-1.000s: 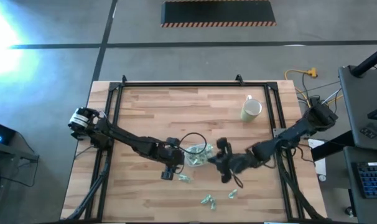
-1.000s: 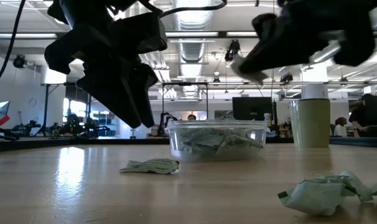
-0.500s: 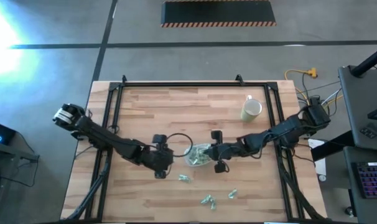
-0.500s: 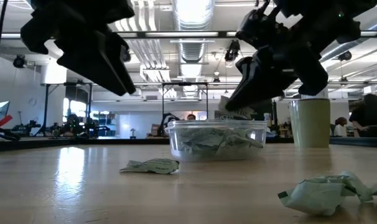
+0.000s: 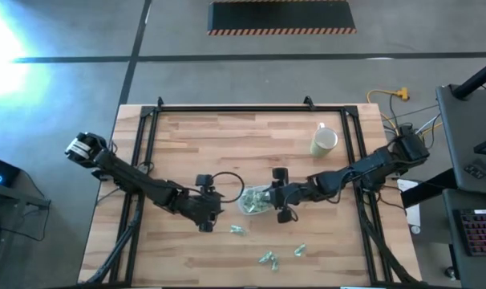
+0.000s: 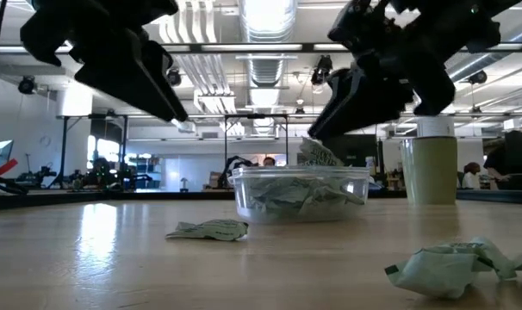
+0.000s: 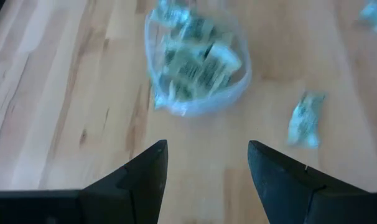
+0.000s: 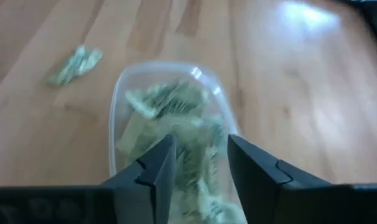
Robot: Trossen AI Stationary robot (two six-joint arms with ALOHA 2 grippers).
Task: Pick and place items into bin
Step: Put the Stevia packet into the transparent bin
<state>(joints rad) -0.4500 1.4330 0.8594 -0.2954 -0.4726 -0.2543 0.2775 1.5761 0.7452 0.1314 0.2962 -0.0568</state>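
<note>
Directly above the bin [image 8: 170, 124], right claw [image 8: 198, 163], fingers apart.

bin [image 5: 255, 201]: clear, mid-table, part-filled | items [image 5: 269, 258]: crinkly green, loose nearby

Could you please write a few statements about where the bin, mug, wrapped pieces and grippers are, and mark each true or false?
1. The bin already holds wrapped pieces. True.
2. The mug lies tipped over inside the bin. False: it stands upright, apart, toward the table's far right.
3. The right gripper is above the bin, fingers apart. True.
4. No wrapped pieces are left on the table. False: several lie loose near the front edge.
5. The left gripper grips a piece. False: it is open and empty.
</note>
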